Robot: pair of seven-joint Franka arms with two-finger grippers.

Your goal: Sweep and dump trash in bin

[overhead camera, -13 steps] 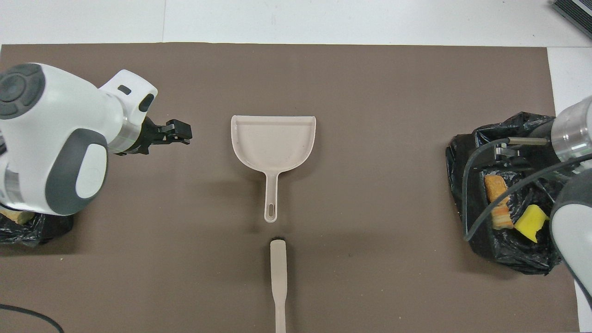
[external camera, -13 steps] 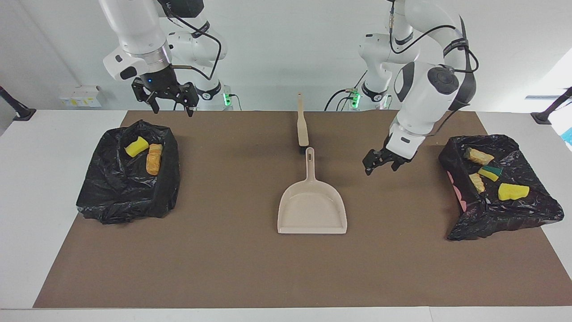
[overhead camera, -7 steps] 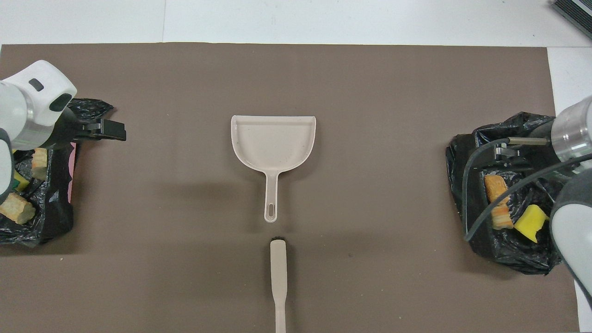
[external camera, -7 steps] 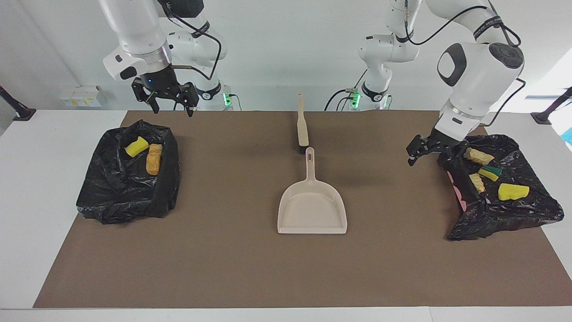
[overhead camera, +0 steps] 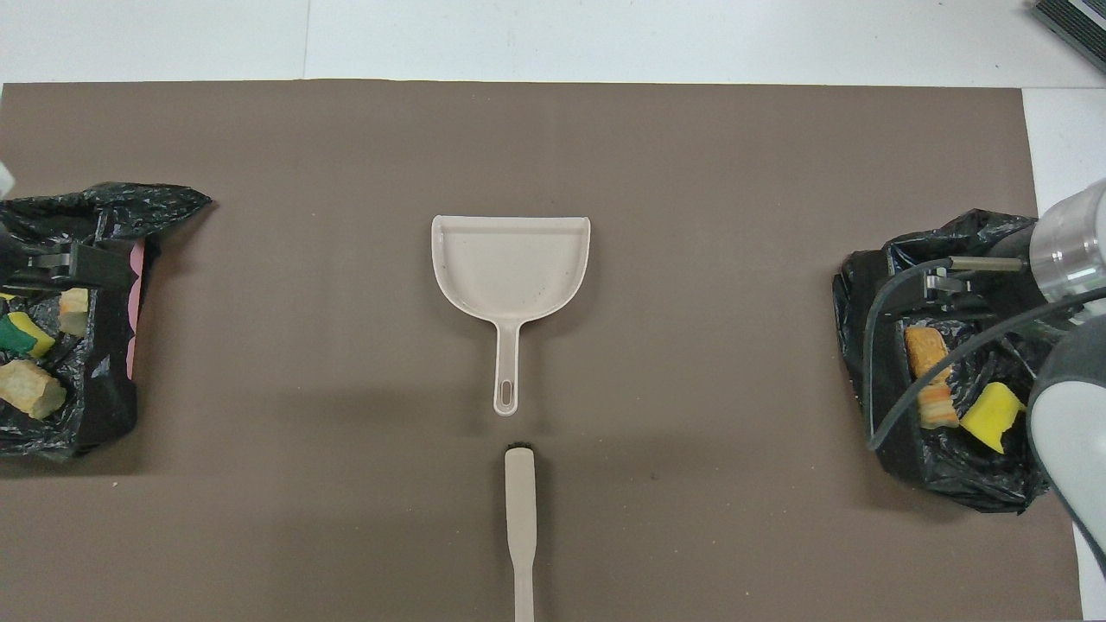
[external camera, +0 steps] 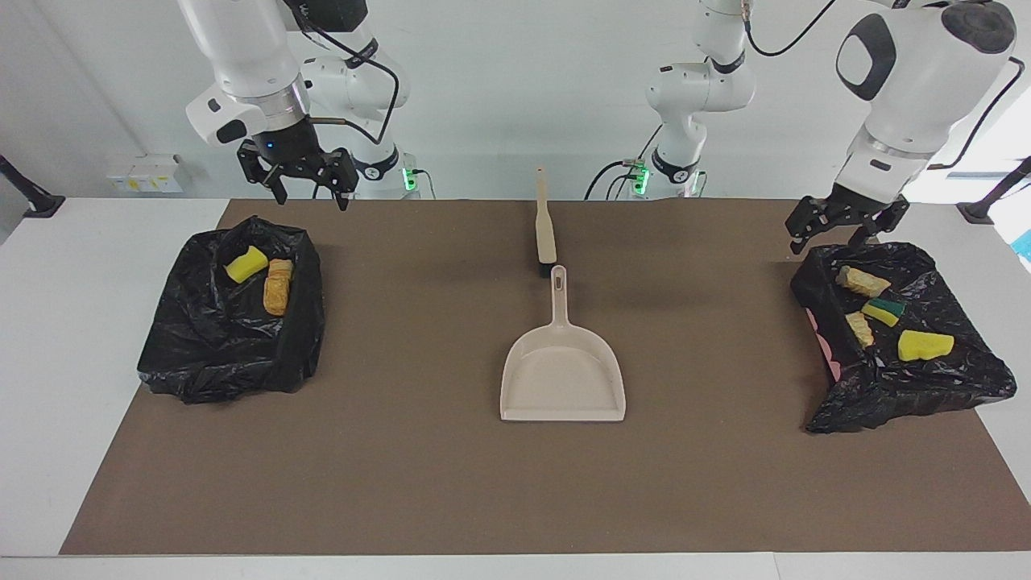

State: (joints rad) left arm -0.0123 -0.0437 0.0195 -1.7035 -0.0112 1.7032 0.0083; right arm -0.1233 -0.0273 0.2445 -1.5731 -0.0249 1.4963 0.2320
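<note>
- Swung away from the dustpan (external camera: 563, 372) in the last second, left gripper (external camera: 838, 226) now up over the bin (external camera: 950, 383) at the left arm's end of the mat (external camera: 403, 483); jaws spread, nothing held.
- Right gripper (external camera: 300, 179) unmoved, hanging over the other bin (external camera: 201, 362) at the right arm's end, well apart from the dustpan; jaws released, empty.
- Dustpan flat at mid-mat, handle toward the robots.
- Brush (external camera: 545, 229) in line with that handle, just nearer the robots, a slight gap between.
- Trash (external camera: 925, 345) all binned: four scraps at the left arm's end, two more (external camera: 276, 286) at the right arm's end.
</note>
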